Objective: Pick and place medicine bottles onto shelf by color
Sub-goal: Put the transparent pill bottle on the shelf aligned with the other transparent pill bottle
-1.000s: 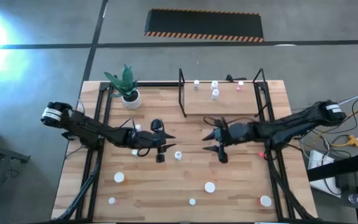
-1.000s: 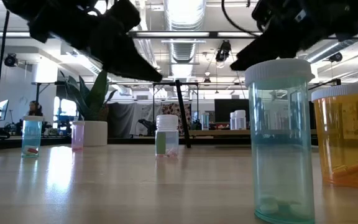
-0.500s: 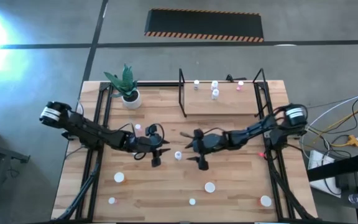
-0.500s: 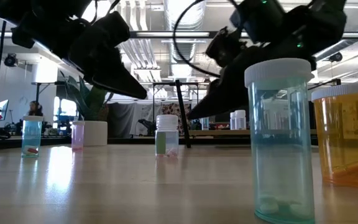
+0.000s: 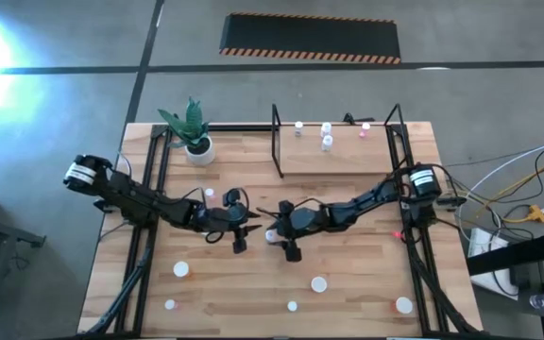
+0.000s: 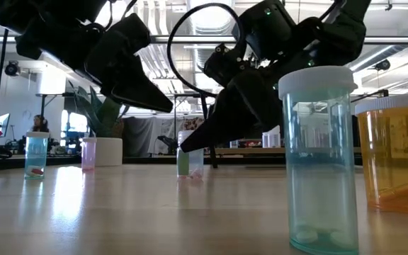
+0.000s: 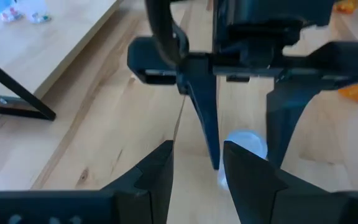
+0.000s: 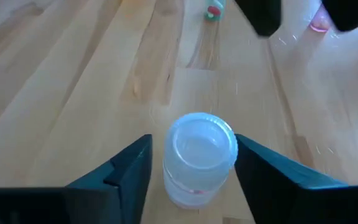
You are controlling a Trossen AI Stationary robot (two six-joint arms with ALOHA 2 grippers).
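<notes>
A small clear bottle with a white cap stands upright on the tabletop near the middle. My right gripper is open, low over the table, with one finger on each side of this bottle; I see no touch. My left gripper is open and empty, just left of the bottle, pointing at it. The shelf stands at the far middle, with several small bottles on its board. In the low view my right gripper's finger partly hides the bottle.
Loose bottles stand on the near half of the table, and a pink one stands by my left arm. A potted plant is at the far left. A teal bottle and an orange bottle stand close to the low camera.
My right gripper has gone toward the table's left and down, from near the shelf's front to the clear bottle, and its open fingers now stand on either side of the bottle. The bottle has stayed where it was.
</notes>
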